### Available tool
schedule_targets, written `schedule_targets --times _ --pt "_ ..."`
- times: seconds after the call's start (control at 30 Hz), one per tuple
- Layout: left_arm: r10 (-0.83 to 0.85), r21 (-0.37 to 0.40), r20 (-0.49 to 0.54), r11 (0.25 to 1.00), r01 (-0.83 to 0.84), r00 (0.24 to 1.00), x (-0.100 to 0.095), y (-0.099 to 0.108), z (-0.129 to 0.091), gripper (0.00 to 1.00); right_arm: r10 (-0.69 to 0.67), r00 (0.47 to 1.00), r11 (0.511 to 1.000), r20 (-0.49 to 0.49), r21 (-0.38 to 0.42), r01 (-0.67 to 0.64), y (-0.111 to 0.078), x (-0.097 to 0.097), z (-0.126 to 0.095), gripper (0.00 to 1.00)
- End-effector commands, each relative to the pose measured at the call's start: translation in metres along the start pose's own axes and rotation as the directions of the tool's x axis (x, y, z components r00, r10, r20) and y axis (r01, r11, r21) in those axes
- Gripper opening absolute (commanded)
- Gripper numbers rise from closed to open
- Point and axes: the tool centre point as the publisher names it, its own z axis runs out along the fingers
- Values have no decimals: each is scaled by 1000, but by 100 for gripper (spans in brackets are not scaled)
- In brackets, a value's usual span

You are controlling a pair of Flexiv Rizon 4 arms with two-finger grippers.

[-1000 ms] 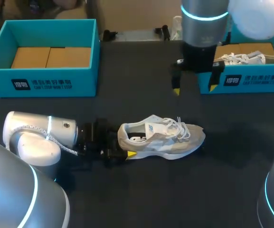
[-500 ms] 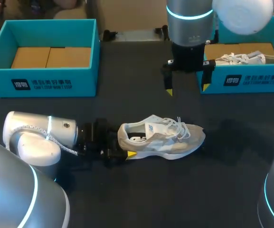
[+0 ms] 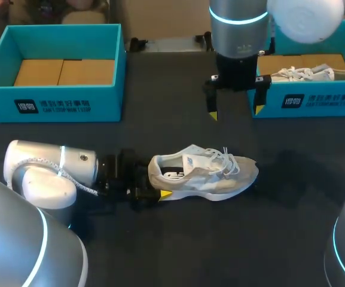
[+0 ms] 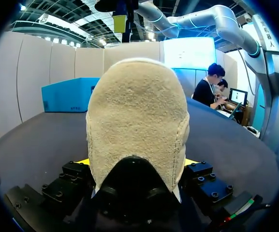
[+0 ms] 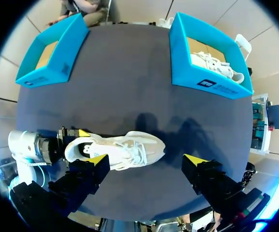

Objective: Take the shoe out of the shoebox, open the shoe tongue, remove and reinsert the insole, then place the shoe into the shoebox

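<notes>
A beige and white shoe point(image 3: 205, 173) sits on its sole on the dark table, toe pointing right. My left gripper point(image 3: 155, 179) comes in low from the left and is shut on its heel, one yellow tip showing under the heel. In the left wrist view the suede heel point(image 4: 137, 121) fills the space between the two fingers of my left gripper point(image 4: 137, 162). My right gripper point(image 3: 234, 112) hangs high over the table behind the shoe, open and holding nothing. From the right wrist view, the shoe point(image 5: 122, 147) lies far below my right gripper point(image 5: 149, 162).
A teal shoebox point(image 3: 58, 101) with a bare cardboard bottom stands at the back left. Another teal shoebox point(image 3: 316, 101) at the back right holds a second white shoe point(image 3: 310, 73). Bare table surrounds the shoe in front and to the right.
My right arm shifted a little to the left and then stopped. The left gripper and the shoe have stayed put.
</notes>
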Motion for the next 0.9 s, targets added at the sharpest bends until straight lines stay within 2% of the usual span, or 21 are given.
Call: schedule_targets --times 0.03,0.37,0.43,0.67,0.9 --pt "0 -5 -1 1000 0 1000 -2 1 2 0 24 1000 1000 12 -13 -23 -4 4 -1 100" --pt "0 -5 -1 1000 0 1000 -2 1 2 0 127 991 991 50 -52 -125 -28 28 -6 100" --pt "0 -5 -1 1000 0 1000 -2 1 2 0 129 989 991 78 -37 -127 -34 34 -3 100" --pt "0 -5 -1 1000 0 1000 -2 1 2 0 167 984 984 55 -66 -163 -53 53 7 100" --pt "0 -5 -1 1000 0 1000 -2 1 2 0 180 982 982 49 -59 -177 -63 71 22 100"
